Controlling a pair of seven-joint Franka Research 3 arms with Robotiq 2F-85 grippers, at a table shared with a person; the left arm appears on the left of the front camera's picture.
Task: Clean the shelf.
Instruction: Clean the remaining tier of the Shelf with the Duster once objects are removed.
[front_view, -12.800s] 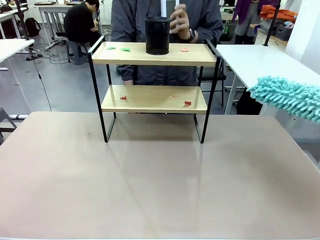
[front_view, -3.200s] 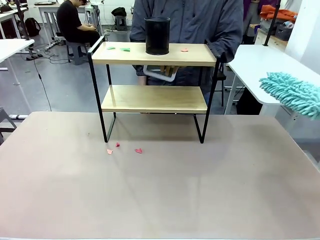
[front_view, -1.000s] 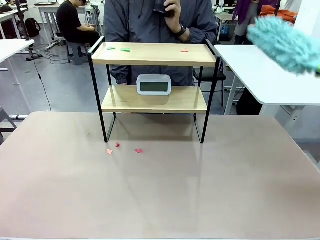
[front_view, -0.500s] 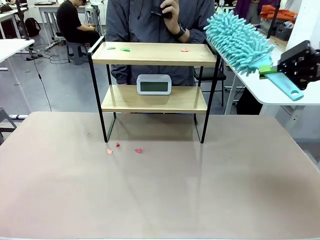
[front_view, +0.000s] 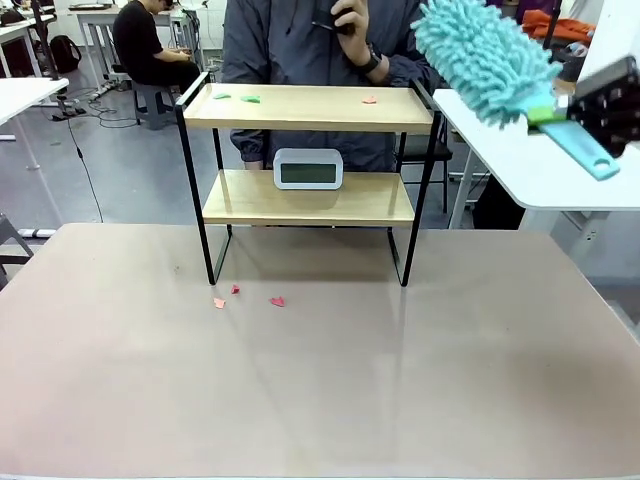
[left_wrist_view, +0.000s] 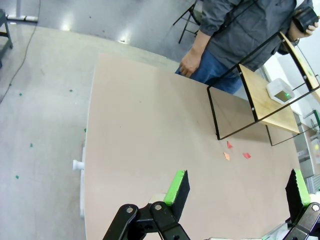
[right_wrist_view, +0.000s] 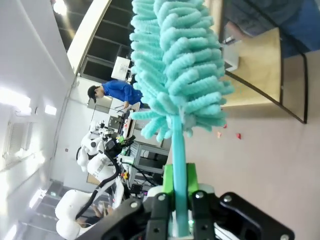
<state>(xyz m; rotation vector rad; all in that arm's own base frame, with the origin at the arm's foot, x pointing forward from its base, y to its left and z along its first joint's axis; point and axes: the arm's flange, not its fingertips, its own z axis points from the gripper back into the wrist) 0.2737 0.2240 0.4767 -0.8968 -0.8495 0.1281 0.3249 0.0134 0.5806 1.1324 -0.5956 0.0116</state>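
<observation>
The shelf (front_view: 305, 108) stands at the table's far side, with green and red paper scraps (front_view: 250, 99) on its top board and a small white clock (front_view: 308, 168) on its lower board. My right gripper (front_view: 548, 114) is shut on the handle of a teal fluffy duster (front_view: 485, 60), holding it in the air just right of the shelf's top corner. The right wrist view shows the duster (right_wrist_view: 175, 65) above the shelf (right_wrist_view: 255, 70). My left gripper (left_wrist_view: 237, 189) hangs open and empty over the table, far from the shelf (left_wrist_view: 272, 107).
Three small red scraps (front_view: 236, 296) lie on the table before the shelf's left leg. Behind the shelf a person holds a black cup (front_view: 335, 15) at chest height. A white side table (front_view: 540, 150) stands at the right.
The duster swung in from the right toward the shelf's top corner, then rose a little. Earlier the lower board's scraps landed on the table, and the person lifted the black cup and set down a clock.
</observation>
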